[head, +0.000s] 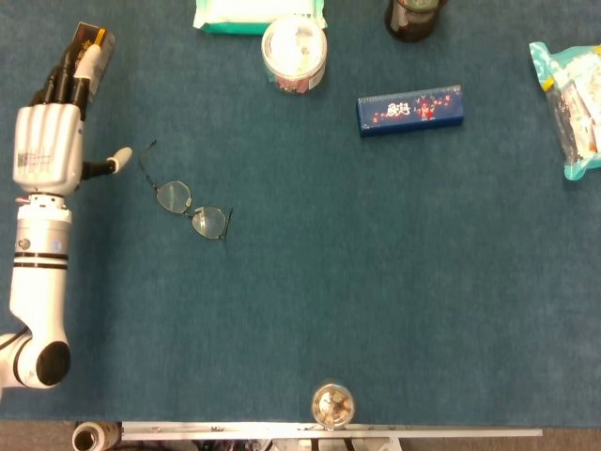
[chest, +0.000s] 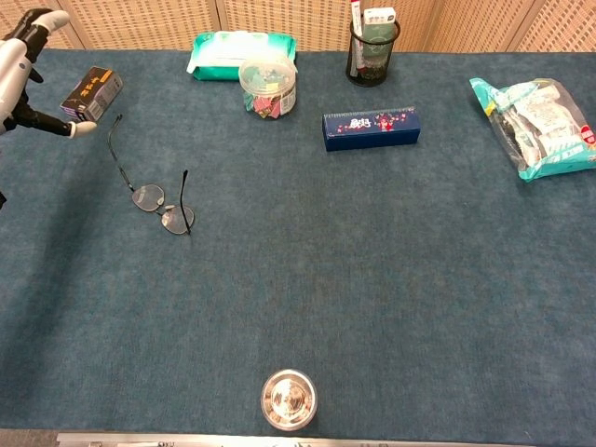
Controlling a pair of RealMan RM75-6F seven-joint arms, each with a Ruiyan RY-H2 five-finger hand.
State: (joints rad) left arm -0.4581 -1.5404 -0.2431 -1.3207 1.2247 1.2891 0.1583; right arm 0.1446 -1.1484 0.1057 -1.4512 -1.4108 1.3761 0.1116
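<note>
This looks like a lab or test bench set up as a desk. A table (chest: 372,279) covered in dark blue felt stands before a perforated wooden wall panel (chest: 140,19). Everyday items are laid out well apart: a pen holder (chest: 372,47), a wet-wipes pack (chest: 223,45), a snack bag (chest: 540,126), and spectacles (chest: 154,191).

1. Left hand (head: 45,146) sits at the far left of the head view, fingertips over a small box (head: 91,49) in the upper left corner.
2. Glasses (head: 191,207) lie just right of it.
3. Round tub (head: 294,52) is top centre, long box (head: 410,110) to its right.
4. Snack bag (head: 571,103) is on the right edge.
</note>
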